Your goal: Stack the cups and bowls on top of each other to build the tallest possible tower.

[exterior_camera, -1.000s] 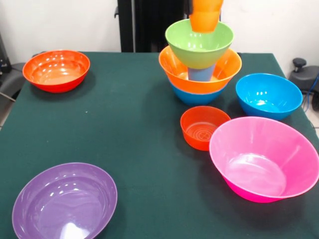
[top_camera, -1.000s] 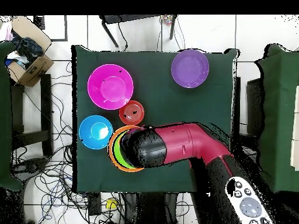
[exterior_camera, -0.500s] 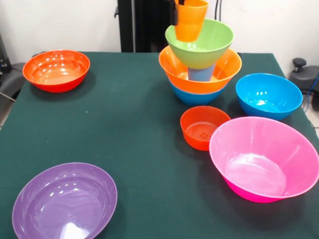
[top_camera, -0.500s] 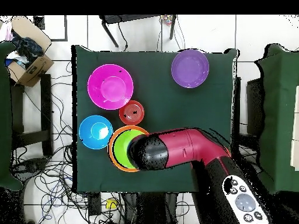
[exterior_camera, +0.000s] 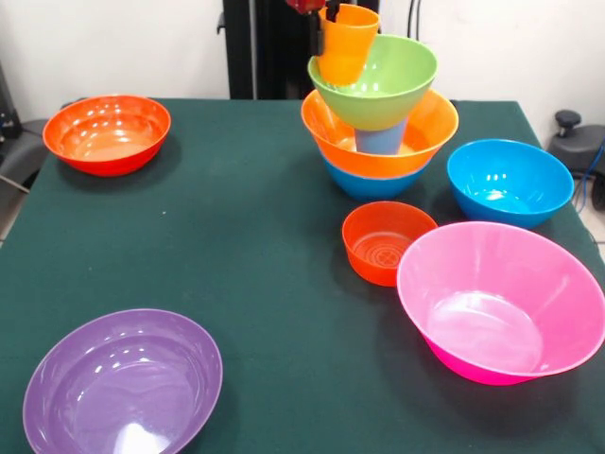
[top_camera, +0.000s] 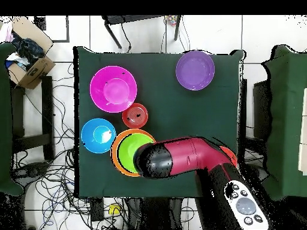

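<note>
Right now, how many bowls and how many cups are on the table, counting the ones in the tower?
Bowls: 8, namely red-orange, purple, pink, blue, small red-orange, and lime green, orange, blue in the tower.
Cups: 2, orange and light blue.
Total: 10.

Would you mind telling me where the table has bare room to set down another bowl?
The widest bare cloth lies mid-table, bordered by the red-orange bowl, the purple bowl and the small red-orange bowl. Some also lies between the purple bowl and the pink bowl. It is crowded around the tower, the blue bowl, the small bowl and the pink one.
</note>
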You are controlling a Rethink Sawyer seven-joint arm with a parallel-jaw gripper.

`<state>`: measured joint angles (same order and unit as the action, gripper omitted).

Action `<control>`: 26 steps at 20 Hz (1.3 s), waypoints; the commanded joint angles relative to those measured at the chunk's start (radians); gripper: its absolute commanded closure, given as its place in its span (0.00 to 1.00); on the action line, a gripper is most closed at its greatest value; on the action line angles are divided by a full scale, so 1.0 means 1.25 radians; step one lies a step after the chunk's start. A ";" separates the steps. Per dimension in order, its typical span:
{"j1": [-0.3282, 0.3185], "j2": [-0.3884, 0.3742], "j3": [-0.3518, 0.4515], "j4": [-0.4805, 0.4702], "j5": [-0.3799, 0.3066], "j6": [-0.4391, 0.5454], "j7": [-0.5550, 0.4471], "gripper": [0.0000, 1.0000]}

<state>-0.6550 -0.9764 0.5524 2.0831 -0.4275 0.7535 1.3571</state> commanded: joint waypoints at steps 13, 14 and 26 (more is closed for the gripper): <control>0.066 -0.016 -0.032 0.101 0.041 -0.055 0.116 1.00; 0.068 -0.008 -0.033 0.098 0.037 -0.062 0.116 1.00; 0.088 0.045 -0.055 0.055 0.015 -0.105 0.112 1.00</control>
<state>-0.5862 -1.0124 0.5231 2.1670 -0.3742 0.6887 1.3571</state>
